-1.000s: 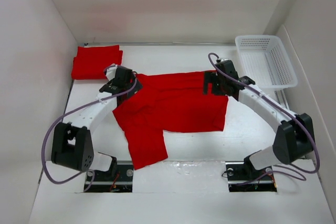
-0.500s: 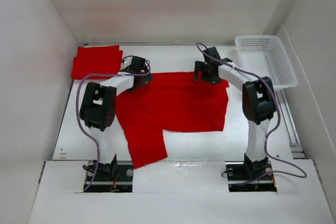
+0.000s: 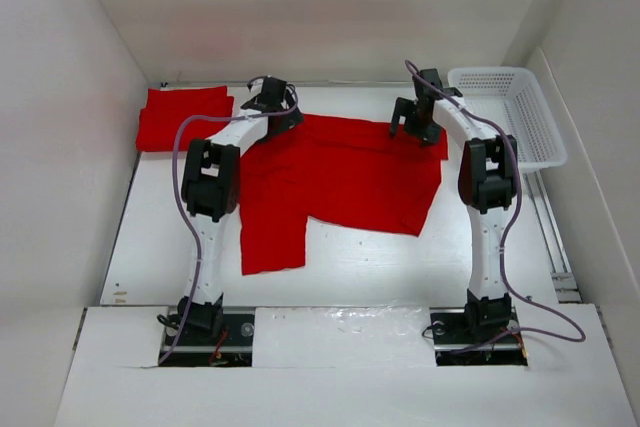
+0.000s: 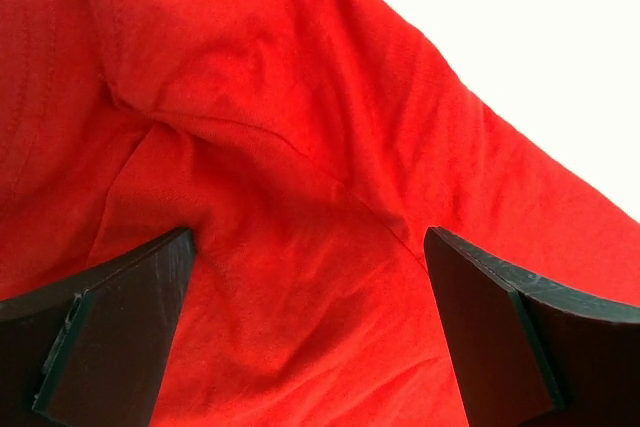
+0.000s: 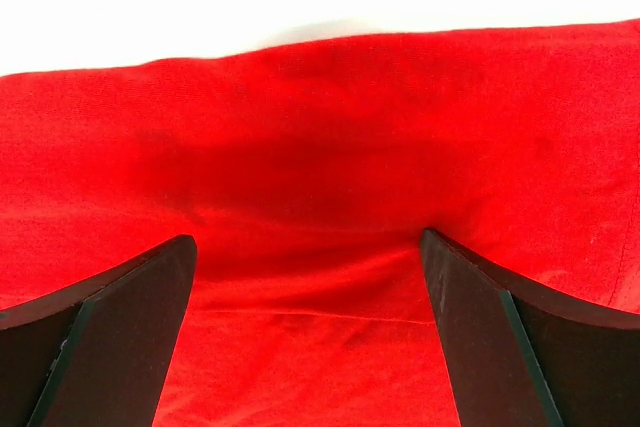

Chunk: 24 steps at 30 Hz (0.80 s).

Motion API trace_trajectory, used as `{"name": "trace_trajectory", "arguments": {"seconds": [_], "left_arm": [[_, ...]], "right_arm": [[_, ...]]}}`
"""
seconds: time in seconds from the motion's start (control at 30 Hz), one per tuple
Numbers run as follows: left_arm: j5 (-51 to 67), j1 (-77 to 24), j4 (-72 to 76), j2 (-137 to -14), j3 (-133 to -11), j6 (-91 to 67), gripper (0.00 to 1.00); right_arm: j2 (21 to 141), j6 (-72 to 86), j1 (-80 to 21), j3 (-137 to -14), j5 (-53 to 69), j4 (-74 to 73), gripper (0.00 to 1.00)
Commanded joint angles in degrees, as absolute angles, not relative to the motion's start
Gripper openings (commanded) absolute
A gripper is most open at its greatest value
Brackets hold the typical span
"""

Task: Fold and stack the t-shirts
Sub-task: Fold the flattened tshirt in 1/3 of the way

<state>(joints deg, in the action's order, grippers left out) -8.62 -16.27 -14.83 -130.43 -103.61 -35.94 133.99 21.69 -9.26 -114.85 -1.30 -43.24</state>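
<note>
A red t-shirt [image 3: 340, 172] lies spread on the white table, one part hanging toward the near side at the left [image 3: 272, 237]. A folded red t-shirt [image 3: 183, 117] lies at the far left corner. My left gripper [image 3: 272, 109] is at the shirt's far left edge, and my right gripper [image 3: 415, 119] is at its far right edge. In the left wrist view the gripper [image 4: 308, 277] is open with red cloth lying between its fingers [image 4: 130, 307]. In the right wrist view the gripper [image 5: 308, 277] is open over the shirt's edge, fingers [image 5: 480, 307] wide apart.
A white plastic basket [image 3: 505, 112] stands at the far right. White walls close in the table at the left, back and right. Both arms stretch far out toward the back wall.
Both grippers have moved toward the back wall, and the red shirt has shifted back with them. Its near part now hangs straighter at the left.
</note>
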Motion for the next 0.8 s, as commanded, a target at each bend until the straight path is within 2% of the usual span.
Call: {"name": "trace_trajectory", "arguments": {"seconds": [0.0,0.13,0.23,0.33,0.5,0.63,0.67,0.7,0.77], "left_arm": [[-5.1,-15.82,-19.16,-133.06,-109.15,-34.89,1.0],[-5.62,-15.82,-18.98,-130.88,-109.95,-32.97,1.0],[-5.62,-15.82,-18.98,-127.29,-109.95,-31.47,1.0],[-6.15,-15.82,-18.98,-122.28,-109.95,-29.45,1.0],[-11.78,-17.05,-22.23,-112.34,-105.22,-27.69,1.0],[-14.14,-17.05,-20.13,-97.77,-88.55,-33.38,1.0],[-14.15,-17.05,-18.3,-94.08,-79.46,-34.79,1.0],[-14.15,-17.05,-17.67,-86.56,-74.67,-38.11,1.0],[-14.15,-17.05,-17.67,-79.14,-65.7,-41.82,1.0]], "right_arm": [[135.53,19.78,-8.53,-119.08,0.08,-47.29,1.0],[130.27,16.71,-11.06,-116.74,-2.19,-44.04,1.0],[122.71,15.91,-13.7,-112.87,-9.63,-41.31,1.0],[114.98,16.87,-17.22,-106.19,-17.02,-40.25,1.0],[102.85,21.52,-21.53,-89.97,-20.48,-38.51,1.0],[90.22,23.81,-24.78,-77.1,-21.18,-37.27,1.0],[88.44,24.34,-25.74,-74.73,-21.96,-37.27,1.0],[85.11,25.3,-27.67,-70.18,-21.97,-37.27,1.0],[82.29,26.7,-29.87,-65.94,-22.58,-37.27,1.0]]}}
